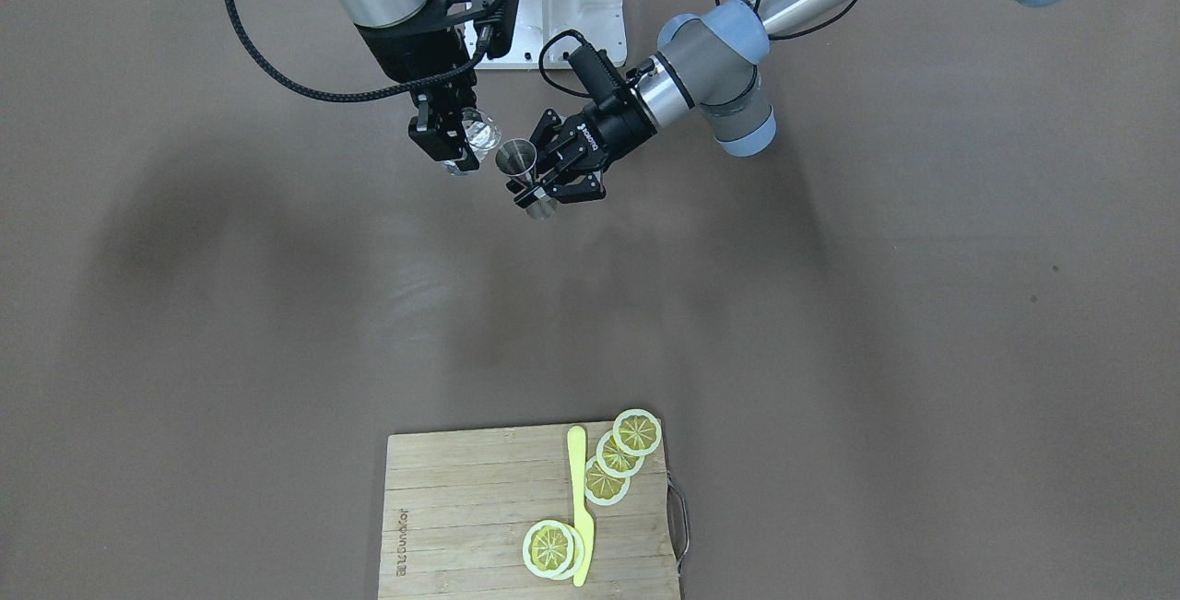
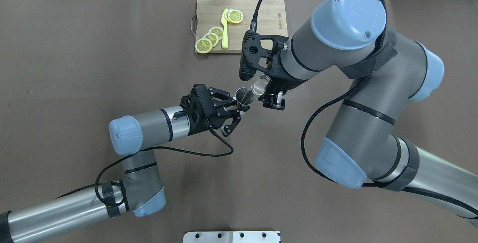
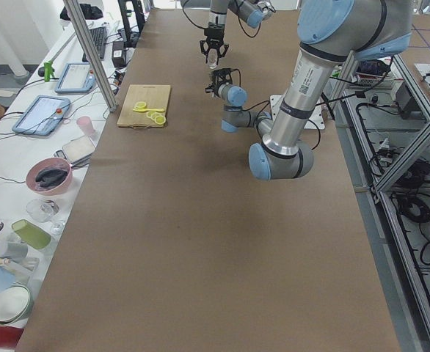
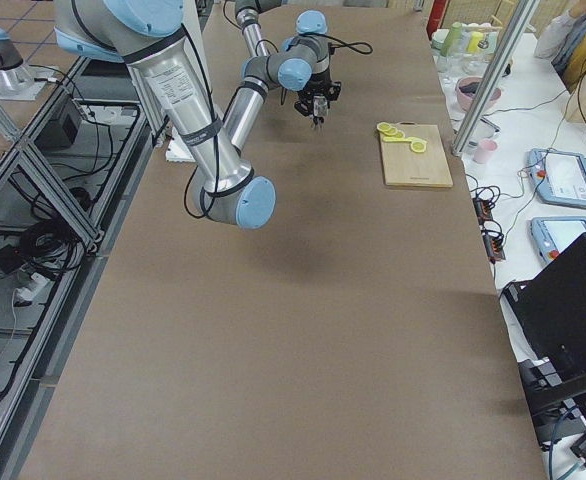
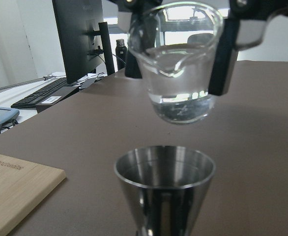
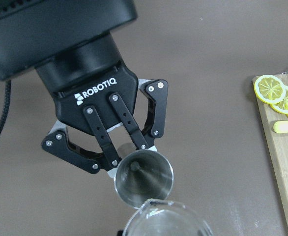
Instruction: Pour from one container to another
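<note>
Now, the glass cup [image 5: 176, 64] hangs in the air with water in its lower part; its pouring lip is turned toward the steel jigger [image 5: 164, 196], whose open mouth sits just below and beside it, the two apart. No stream shows between them, so I judge the pour to be about to begin. To do it well, the lip should come over the middle of the jigger's mouth before any tilt, since that mouth is narrow; the tilt should be slow and turn about the lip, so the water falls as a thin stream rather than running down the cup's side; the jigger should be held upright and steady, and the pour stopped short of its rim; a quick tilt would likely splash onto the counter [image 1: 830, 305].

The cup sits between the two fingers of the right hand [image 1: 454, 144], which is closed on its wall, one finger on each side, with the lip free in front. The jigger is clamped at its narrow waist by the left hand [image 1: 539, 187], whose fingers are drawn in on it; the upper cone stands clear above them. Both vessels appear to be held off the counter, on the robot's side of it; well apart, toward the far edge, a cutting board [image 1: 461, 508] carries lemon slices [image 1: 636, 432] and a yellow knife [image 1: 579, 499].
</note>
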